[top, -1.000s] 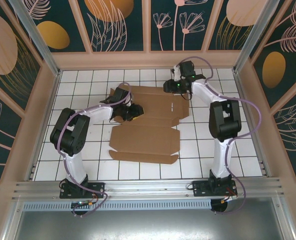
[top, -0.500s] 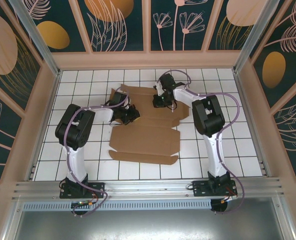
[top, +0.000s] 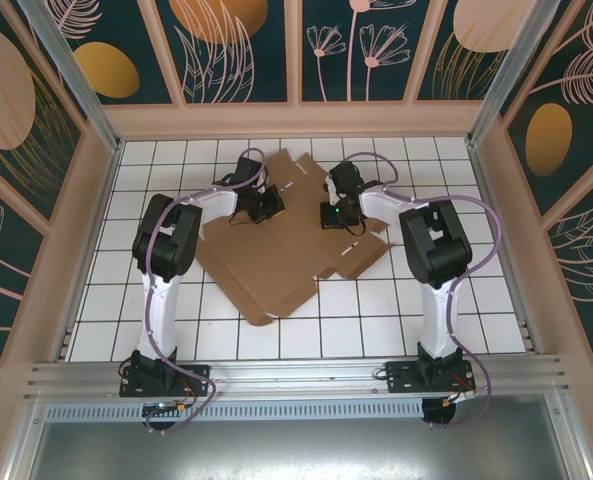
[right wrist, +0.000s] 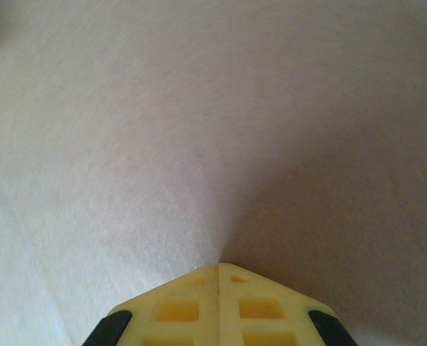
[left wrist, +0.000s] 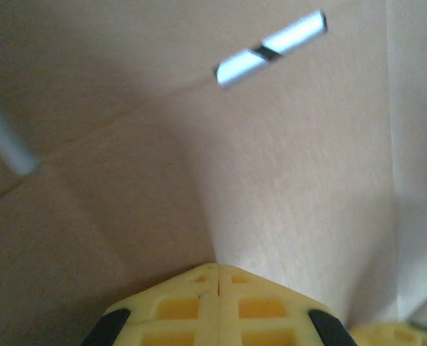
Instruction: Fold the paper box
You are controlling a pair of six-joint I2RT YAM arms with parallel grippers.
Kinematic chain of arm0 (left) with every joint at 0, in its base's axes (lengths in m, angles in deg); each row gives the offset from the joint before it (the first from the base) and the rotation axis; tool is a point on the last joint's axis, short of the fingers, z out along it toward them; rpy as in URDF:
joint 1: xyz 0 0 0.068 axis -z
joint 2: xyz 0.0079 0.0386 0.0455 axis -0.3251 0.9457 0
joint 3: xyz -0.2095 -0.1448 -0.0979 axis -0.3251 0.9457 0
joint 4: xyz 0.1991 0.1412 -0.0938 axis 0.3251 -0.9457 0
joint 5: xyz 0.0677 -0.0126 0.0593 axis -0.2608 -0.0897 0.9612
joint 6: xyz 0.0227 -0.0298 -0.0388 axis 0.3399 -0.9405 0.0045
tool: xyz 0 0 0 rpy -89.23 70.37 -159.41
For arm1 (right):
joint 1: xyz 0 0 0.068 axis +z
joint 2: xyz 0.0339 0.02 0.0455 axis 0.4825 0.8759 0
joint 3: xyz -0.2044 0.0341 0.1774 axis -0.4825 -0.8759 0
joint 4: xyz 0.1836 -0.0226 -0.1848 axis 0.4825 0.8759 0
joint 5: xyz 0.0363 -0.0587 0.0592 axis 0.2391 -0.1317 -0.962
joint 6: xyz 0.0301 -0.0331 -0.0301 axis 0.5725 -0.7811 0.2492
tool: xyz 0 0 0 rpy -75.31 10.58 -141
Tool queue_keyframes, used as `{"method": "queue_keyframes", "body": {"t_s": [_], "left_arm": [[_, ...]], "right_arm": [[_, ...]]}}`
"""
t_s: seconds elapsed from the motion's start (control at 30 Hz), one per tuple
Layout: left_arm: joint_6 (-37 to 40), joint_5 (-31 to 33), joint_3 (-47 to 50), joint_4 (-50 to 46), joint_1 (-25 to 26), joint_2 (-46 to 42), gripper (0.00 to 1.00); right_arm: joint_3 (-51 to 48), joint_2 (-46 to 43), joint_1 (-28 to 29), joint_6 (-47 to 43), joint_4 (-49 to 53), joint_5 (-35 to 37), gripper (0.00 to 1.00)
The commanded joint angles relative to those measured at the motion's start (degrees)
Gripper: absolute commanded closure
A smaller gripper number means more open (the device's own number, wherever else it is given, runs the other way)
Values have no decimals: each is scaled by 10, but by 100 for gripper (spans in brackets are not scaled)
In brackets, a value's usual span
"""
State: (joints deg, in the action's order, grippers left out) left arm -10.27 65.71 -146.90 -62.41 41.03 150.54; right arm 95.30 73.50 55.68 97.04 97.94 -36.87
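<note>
Left gripper (top: 267, 204) is closed to nothing, its yellow fingertips (left wrist: 184, 292) meeting in a seam with no cardboard between them, and it bears tip-down on the paper box (top: 286, 255), a flat brown die-cut sheet spread directly beneath it. Right gripper (top: 333, 214) stands just beside it on the same sheet, likewise pinched fully together with its fingertips (right wrist: 181, 294) touching and nothing held, so both appear to press on the board rather than grip it. Ahead of the left fingers a narrow slot (left wrist: 271, 47) in the cardboard shows the pale surface below, and a crease line runs off to one side. Most of the sheet stretches away from both grippers toward the arm bases, lying askew to the grid of the white tiled table (top: 476, 300), with no flap visibly raised, so folding seems barely begun. The main risk, as I judge it, is sliding: closed tips hold the sheet only by friction, and any sideways push could skate or spin it on the smooth tiles instead of bending it. Uneven pressure between the two grippers could turn it further askew, and pressing off a scored line may buckle a panel. A tip could also catch in the slot and tear its edge.
</note>
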Motion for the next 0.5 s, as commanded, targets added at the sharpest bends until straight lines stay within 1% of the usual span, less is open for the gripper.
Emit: {"method": "queue_keyframes", "body": {"t_s": [0.0,0.07,0.1,0.17,0.2,0.27,0.3,0.37,0.43,0.47], "left_arm": [[44,22,-37,-64,1,15,100],[53,16,-37,-60,1,-4,99],[60,16,-32,-55,1,-23,99],[73,13,-14,-46,1,-64,97],[77,13,-9,-48,1,-81,97],[77,16,21,-46,0,-118,97],[76,16,40,-40,-1,-132,97],[67,11,86,-22,-4,-157,97],[56,5,121,-8,-10,-160,98],[50,0,138,0,-13,-157,98]], "right_arm": [[-32,-28,21,32,-1,-31,90],[-32,-41,15,31,-1,-22,81],[-31,-53,7,30,-3,-25,75],[-32,-81,-16,24,-24,-58,60],[-31,-92,-26,20,-33,-75,56],[-23,-101,-55,13,-40,-103,50],[-17,-101,-66,10,-42,-107,47],[-10,-97,-95,5,-49,-98,37],[8,-79,-115,-8,-43,-95,32],[19,-67,-123,-16,-36,-91,27]]}}
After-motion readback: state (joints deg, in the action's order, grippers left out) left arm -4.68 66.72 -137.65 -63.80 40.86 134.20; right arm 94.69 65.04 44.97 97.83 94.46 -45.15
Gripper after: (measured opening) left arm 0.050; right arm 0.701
